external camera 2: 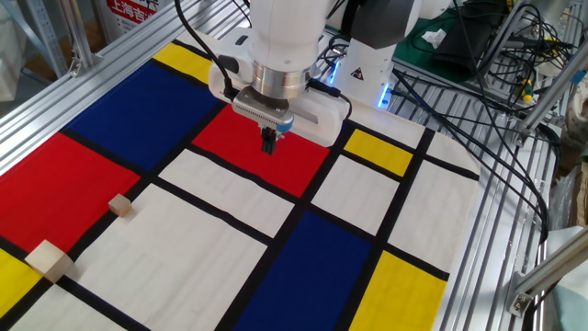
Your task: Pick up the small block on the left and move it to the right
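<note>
my claw (268, 144) hanging over the red panel (262, 147), fingers pinched together on nothing, small block (120, 205) way off down-left at the white panel's edge, bigger pale block (50, 261) further down-left

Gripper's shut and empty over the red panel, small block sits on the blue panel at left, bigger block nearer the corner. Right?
Not quite. In the fixed view the small block sits at the edge of the left red panel, on its black border line, not on blue. The rest holds: the gripper hangs shut and empty over the red panel, the larger block nearer the corner.
</note>
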